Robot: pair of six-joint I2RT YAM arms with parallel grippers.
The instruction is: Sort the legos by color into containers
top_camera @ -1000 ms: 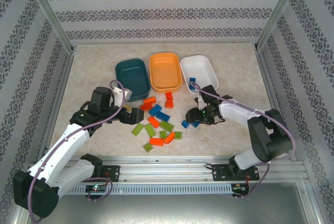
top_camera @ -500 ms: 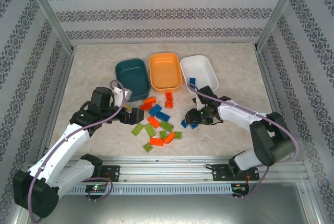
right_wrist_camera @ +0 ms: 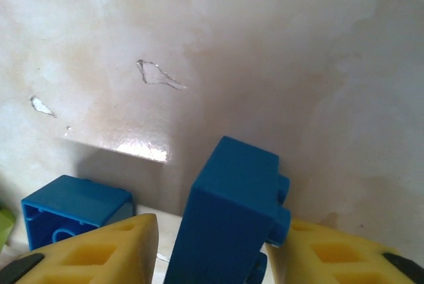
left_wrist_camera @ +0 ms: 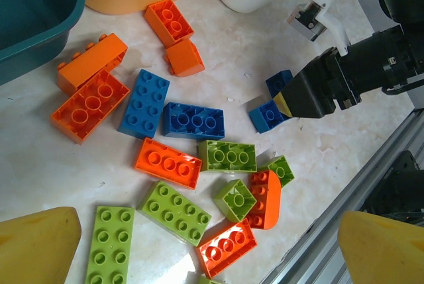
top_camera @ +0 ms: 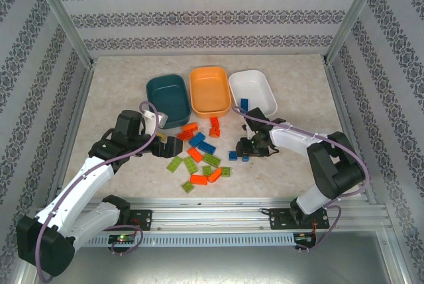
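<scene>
Lime, orange-red and blue legos (top_camera: 202, 156) lie scattered in front of the tubs. In the left wrist view I see a blue brick (left_wrist_camera: 146, 102), a lime plate (left_wrist_camera: 173, 212) and an orange brick (left_wrist_camera: 90, 103). My left gripper (top_camera: 169, 146) hovers open at the pile's left side, its yellow fingers (left_wrist_camera: 40, 247) wide apart. My right gripper (top_camera: 246, 149) is low on the table, right of the pile. A small blue brick (right_wrist_camera: 232, 214) stands tilted between its fingers, studs against the right finger (right_wrist_camera: 331, 251), with a gap at the left one. A second blue brick (right_wrist_camera: 73, 212) sits just left.
The dark teal tub (top_camera: 167, 89), the orange tub (top_camera: 210, 79) and the white tub (top_camera: 255, 82) stand in a row behind the pile. One blue brick (top_camera: 244, 104) lies in the white tub. A metal rail (top_camera: 218, 211) runs along the near table edge.
My right gripper has closed further at the two blue bricks, and one now stands between its fingers. The left arm has not moved.
</scene>
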